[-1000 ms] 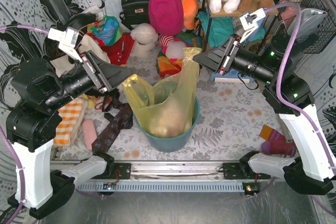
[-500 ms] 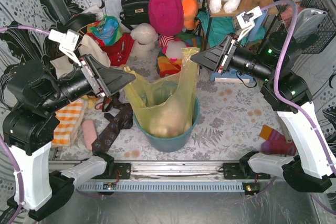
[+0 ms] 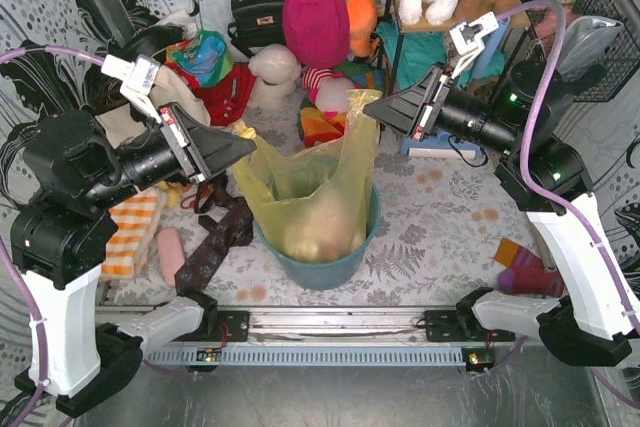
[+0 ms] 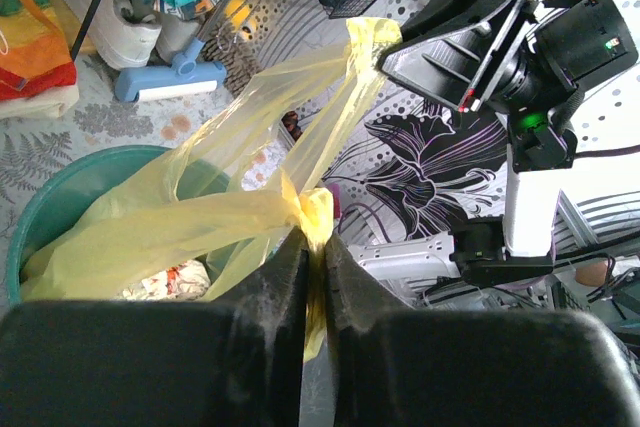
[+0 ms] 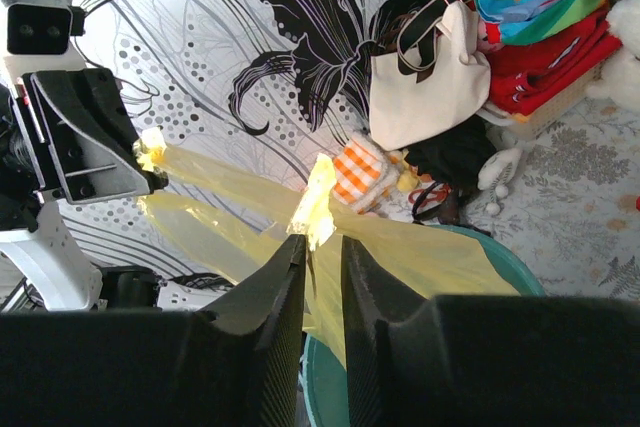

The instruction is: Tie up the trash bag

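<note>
The trash bag is thin yellow plastic and sits in a teal round bin at the table's middle. My left gripper is shut on the bag's left rim corner. In the left wrist view, bunched yellow film is pinched between the pads of that gripper. My right gripper is shut on the bag's raised right corner. In the right wrist view, that corner pokes out past the gripper's tips. The rim is stretched between both grippers, and the bag holds crumpled contents.
Clutter rings the bin: a dark patterned cloth, a pink roll and an orange checked cloth on the left, a striped sock on the right. Plush toys, a black handbag and a white tote stand behind.
My left gripper has shut on the bag's left rim and held it in place. The right gripper closed a little further, keeping its hold on the right corner.
</note>
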